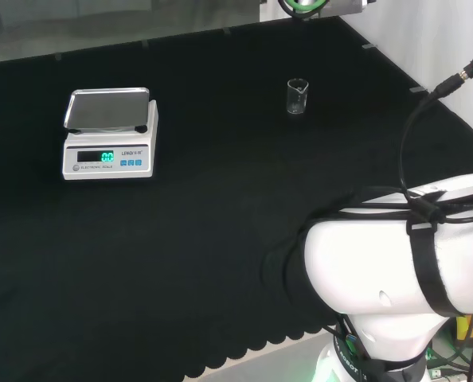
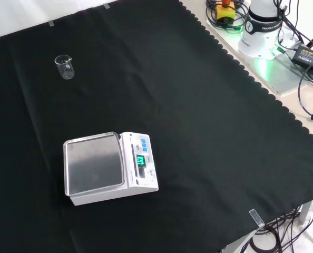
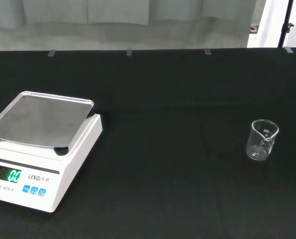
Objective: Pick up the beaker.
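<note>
The black cloth-covered bench (image 1: 220, 239) carries a white electronic scale with a bare steel weighing pan (image 1: 109, 134), and, well apart from it to the right in the head view, a small clear glass beaker (image 1: 298, 96) standing upright and apparently empty. The beaker is judged light, rigid, smooth and breakable, best taken around its mid-wall below the spout. The hand's state cannot be told.

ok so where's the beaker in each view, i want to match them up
Head view: the beaker stands upright, upper middle, right of the scale.
Front view: the beaker is upper left, beyond the scale.
Wrist view: the beaker is on the cloth, apart from the scale.
Shared landmark: the white scale with its metal pan.
</note>
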`<state>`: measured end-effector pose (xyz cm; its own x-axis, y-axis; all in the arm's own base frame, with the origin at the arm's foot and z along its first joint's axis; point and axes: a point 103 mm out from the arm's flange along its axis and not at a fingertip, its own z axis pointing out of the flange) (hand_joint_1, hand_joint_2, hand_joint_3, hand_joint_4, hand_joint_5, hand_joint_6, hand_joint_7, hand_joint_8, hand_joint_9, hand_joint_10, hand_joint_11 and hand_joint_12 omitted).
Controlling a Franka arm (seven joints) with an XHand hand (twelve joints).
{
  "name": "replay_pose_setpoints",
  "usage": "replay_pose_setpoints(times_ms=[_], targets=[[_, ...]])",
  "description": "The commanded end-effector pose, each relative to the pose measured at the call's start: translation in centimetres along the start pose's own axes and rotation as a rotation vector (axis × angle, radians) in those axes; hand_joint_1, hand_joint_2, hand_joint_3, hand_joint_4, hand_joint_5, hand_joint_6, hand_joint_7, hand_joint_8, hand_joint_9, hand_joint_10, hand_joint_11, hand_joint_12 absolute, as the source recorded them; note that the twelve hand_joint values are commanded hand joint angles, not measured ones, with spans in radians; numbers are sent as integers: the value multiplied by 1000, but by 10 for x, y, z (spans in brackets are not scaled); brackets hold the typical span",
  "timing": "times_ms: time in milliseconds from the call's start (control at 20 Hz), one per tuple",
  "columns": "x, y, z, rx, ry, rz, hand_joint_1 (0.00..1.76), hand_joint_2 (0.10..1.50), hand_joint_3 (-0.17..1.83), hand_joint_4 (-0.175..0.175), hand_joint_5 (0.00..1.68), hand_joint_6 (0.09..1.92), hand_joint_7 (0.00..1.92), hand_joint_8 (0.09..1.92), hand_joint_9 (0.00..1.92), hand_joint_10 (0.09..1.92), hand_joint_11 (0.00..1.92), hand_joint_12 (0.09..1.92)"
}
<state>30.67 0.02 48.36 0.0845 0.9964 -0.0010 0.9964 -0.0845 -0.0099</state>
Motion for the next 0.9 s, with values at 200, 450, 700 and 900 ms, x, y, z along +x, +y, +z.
replay_pose_setpoints(times_ms=[200, 450, 700, 900], targets=[[-2, 2, 4, 11, -21, 1, 51, 1165, 220, -43, 43, 87, 4, 225, 2, 417, 1, 1312], [-9, 9, 14, 17, -13, 29, 47, 1165, 214, -42, 54, 87, 0, 217, 0, 443, 0, 1319], [-20, 30, 45, -11, -17, 49, 166, 1037, 139, -40, 85, 87, 0, 372, 61, 767, 7, 1478], [-39, 74, 73, -21, -31, 59, 213, 999, 118, -44, 124, 87, 0, 587, 136, 846, 49, 1510]])
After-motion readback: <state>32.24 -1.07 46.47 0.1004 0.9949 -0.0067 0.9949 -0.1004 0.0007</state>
